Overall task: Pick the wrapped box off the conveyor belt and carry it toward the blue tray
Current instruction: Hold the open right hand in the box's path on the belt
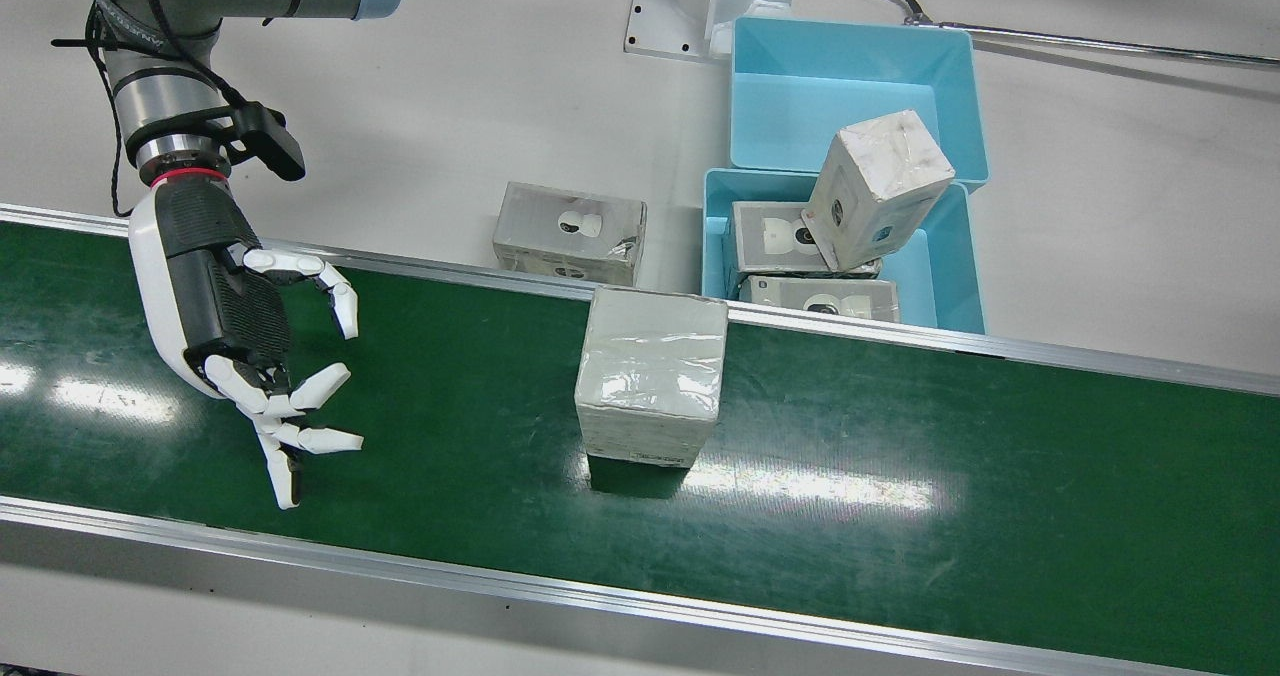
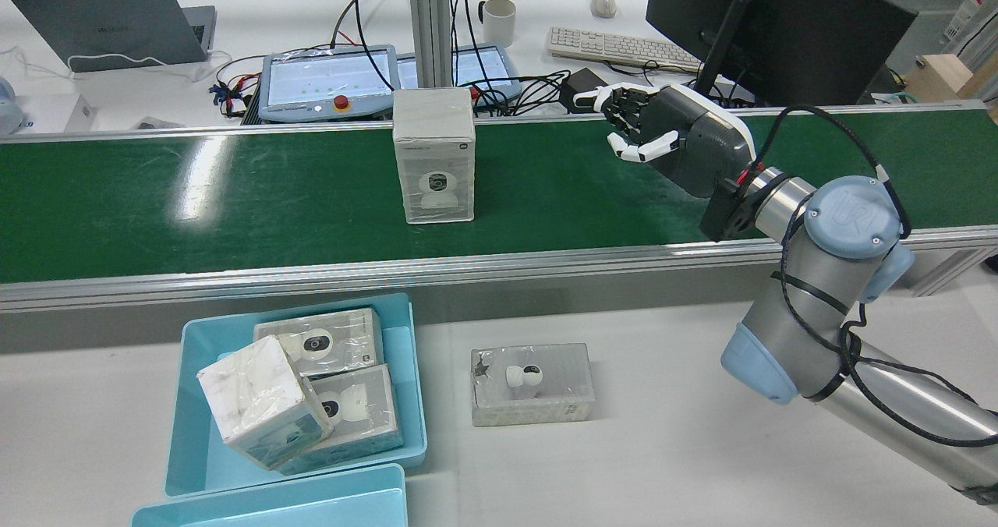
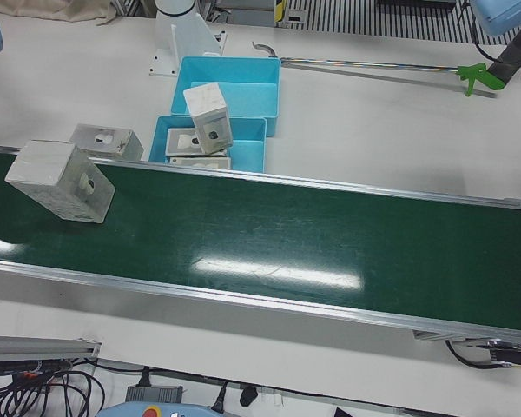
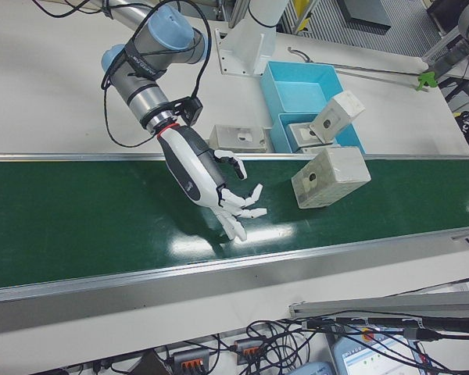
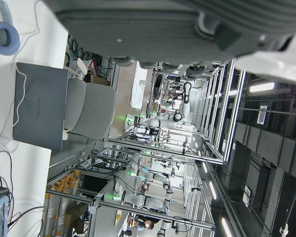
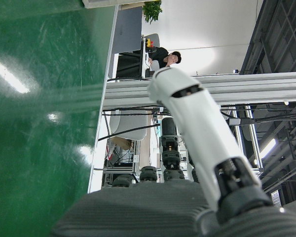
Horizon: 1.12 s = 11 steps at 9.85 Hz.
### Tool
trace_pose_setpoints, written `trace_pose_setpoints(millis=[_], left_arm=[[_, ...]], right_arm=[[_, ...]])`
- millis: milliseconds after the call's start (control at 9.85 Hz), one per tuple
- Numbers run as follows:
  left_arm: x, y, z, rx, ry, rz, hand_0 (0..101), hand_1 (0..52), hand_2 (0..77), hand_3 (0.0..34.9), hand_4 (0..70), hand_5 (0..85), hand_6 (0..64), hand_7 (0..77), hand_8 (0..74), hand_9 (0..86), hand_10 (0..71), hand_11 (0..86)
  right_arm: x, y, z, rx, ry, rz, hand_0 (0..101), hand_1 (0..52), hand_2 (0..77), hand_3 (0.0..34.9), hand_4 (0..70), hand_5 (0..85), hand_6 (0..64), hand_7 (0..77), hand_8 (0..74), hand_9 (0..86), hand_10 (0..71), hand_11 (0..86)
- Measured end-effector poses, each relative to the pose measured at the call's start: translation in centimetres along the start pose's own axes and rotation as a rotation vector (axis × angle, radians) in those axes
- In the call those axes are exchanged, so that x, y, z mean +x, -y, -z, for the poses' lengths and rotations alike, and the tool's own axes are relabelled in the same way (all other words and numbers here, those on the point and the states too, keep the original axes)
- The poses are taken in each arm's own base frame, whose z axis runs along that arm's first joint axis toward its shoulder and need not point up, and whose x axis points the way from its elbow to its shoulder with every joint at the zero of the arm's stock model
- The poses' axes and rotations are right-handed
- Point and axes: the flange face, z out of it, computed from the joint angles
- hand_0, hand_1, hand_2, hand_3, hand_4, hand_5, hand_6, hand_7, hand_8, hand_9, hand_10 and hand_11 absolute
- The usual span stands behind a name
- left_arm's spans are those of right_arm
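Green conveyor belt [image 1: 900, 516] across white table. Right hand [image 1: 240, 336] low over belt, fingers spread wide, empty. Wrapped box [image 1: 652, 376] upright on belt, well apart from hand. Blue tray [image 1: 950, 276] beyond far rail, already holding boxes. Approach step; next, probably reach sideways and close around box.

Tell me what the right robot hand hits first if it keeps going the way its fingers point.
Probably the green conveyor belt's near rail: the right robot hand points almost level, and the wrapped box stands off to the side. Depth is uncertain.

Grey arm [image 1: 170, 16] with pale-blue caps, black cables; white-and-black right hand [image 1: 235, 321].
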Motion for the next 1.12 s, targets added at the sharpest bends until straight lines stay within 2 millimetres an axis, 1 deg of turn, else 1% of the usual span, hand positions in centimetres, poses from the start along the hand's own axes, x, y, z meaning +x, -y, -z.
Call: trace_pose_setpoints(millis=[102,203,305,406,508,609,711,812,914,1015,1117], left_arm=[[0.0,0.0,0.0,0.000,0.000,0.000,0,0.0,0.5,0.0,0.0,0.5,0.0,0.5,0.5,0.0,0.5,0.0],[0.0,0.0,0.0,0.000,0.000,0.000,0,0.0,1.1,0.0,0.0,0.5,0.0,0.5,0.5,0.0,0.5,0.0],[0.0,0.0,0.0,0.000,0.000,0.000,0,0.0,1.1,0.0,0.0,0.5,0.0,0.5,0.5,0.0,0.5,0.0],[0.0,0.0,0.0,0.000,0.000,0.000,0,0.0,0.5,0.0,0.0,1.1,0.0,0.5,0.5,0.0,0.5,0.0],[0.0,0.0,0.0,0.000,0.000,0.000,0,0.0,0.5,0.0,0.0,0.5,0.0,0.5,0.5,0.0,0.5,0.0],[0.0,0.0,0.0,0.000,0.000,0.000,0,0.0,0.5,0.0,0.0,1.1,0.0,0.5,0.5,0.0,0.5,0.0],[0.0,0.0,0.0,0.000,0.000,0.000,0,0.0,0.5,0.0,0.0,1.1,0.0,0.5,0.5,0.0,0.5,0.0],[0.0,0.0,0.0,0.000,0.000,0.000,0,0.0,1.1,0.0,0.0,0.5,0.0,0.5,0.5,0.0,0.5,0.0],[0.0,0.0,0.0,0.000,0.000,0.000,0,0.0,1.1,0.0,0.0,0.5,0.0,0.5,0.5,0.0,0.5,0.0],[0.0,0.0,0.0,0.000,0.000,0.000,0,0.0,0.5,0.0,0.0,0.5,0.0,0.5,0.5,0.0,0.5,0.0],[0.0,0.0,0.0,0.000,0.000,0.000,0,0.0,1.1,0.0,0.0,0.5,0.0,0.5,0.5,0.0,0.5,0.0]], right_arm=[[0.0,0.0,0.0,0.000,-0.001,0.000,61,36.5,49.1,1.0,26.7,48.5,9.8,24.5,2.7,3.8,0.5,1.6],[0.1,0.0,0.0,0.001,-0.002,0.001,61,34.9,56.7,1.2,28.9,62.7,10.9,26.2,2.7,3.8,0.0,1.6],[0.3,0.1,0.0,0.001,-0.004,0.001,58,28.9,48.5,1.1,27.3,63.8,10.9,26.7,2.7,3.8,0.0,1.6],[0.3,0.2,0.0,0.002,-0.005,0.001,53,20.2,39.3,1.1,19.6,55.1,7.6,27.3,2.7,3.8,0.5,1.6],[0.4,0.2,0.0,0.003,-0.006,0.002,52,16.4,12.5,1.3,16.4,28.4,8.2,23.5,0.0,3.8,0.5,1.6],[0.5,0.3,-0.1,0.004,-0.008,0.003,52,16.4,12.5,1.3,16.4,28.4,8.2,23.5,0.0,3.8,0.5,1.6],[0.6,0.3,-0.1,0.005,-0.010,0.003,51,16.4,12.0,1.3,14.2,15.8,7.1,22.4,0.0,3.3,0.5,1.6],[0.7,0.2,-0.1,0.004,-0.012,0.004,50,16.4,13.1,1.3,14.2,19.1,7.1,22.4,0.0,2.7,0.5,1.6],[0.8,0.1,-0.2,0.003,-0.014,0.004,50,16.4,13.1,1.3,14.2,20.2,7.1,20.7,0.0,2.7,0.5,1.6],[1.0,0.0,-0.4,0.000,-0.016,0.003,50,18.5,14.2,2.6,14.2,20.2,7.1,20.7,0.0,2.7,0.5,1.6],[1.1,-0.2,-0.5,-0.003,-0.017,0.002,50,18.5,14.2,2.6,14.2,20.2,7.1,20.7,0.0,2.7,0.5,1.6]])
